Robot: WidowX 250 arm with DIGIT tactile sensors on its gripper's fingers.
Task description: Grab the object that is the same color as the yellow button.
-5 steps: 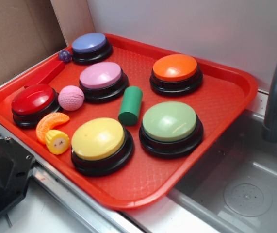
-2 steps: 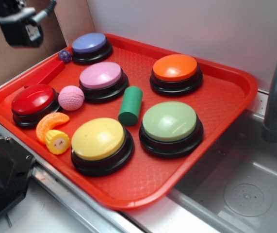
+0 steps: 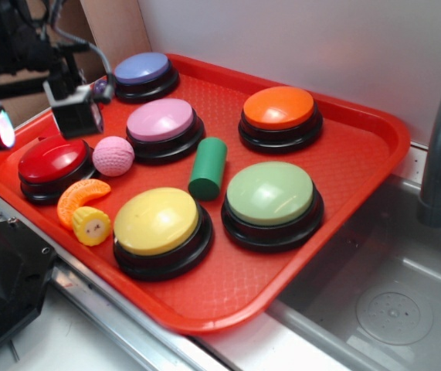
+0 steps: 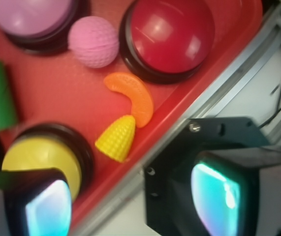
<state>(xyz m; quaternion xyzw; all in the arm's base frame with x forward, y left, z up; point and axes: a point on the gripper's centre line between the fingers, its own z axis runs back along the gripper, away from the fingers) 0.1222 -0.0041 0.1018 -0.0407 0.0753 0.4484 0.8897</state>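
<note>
From the exterior view, the red plastic tray [image 3: 374,124] carries all the pieces, its raised rim keeping the loose toys from rolling off toward the steel sink [image 3: 390,309] on the right; the small yellow toy corn cob stub [image 3: 92,226] lies at the tray's near left edge, its cream, brown-dotted face turned toward the camera, touching or just beside the orange tangerine-segment toy [image 3: 81,197] and just left of the large yellow dome button on its black base [image 3: 157,222]; the pink dimpled ball [image 3: 113,155] sits farther back, beside the red dome button [image 3: 52,159]. The black robot fingers [image 3: 35,124] hang at the far left above the tray, well apart from the stub; they look spread wide, probably readied for a descent.

From the wrist view, the fingers [image 4: 130,201] frame the bottom of the picture, wide apart and holding nothing; the stub shows its ribbed yellow side, lying between them and slightly ahead, tight against the tray rim, so a grasp will likely need care not to catch the tangerine segment or the rim.
</note>
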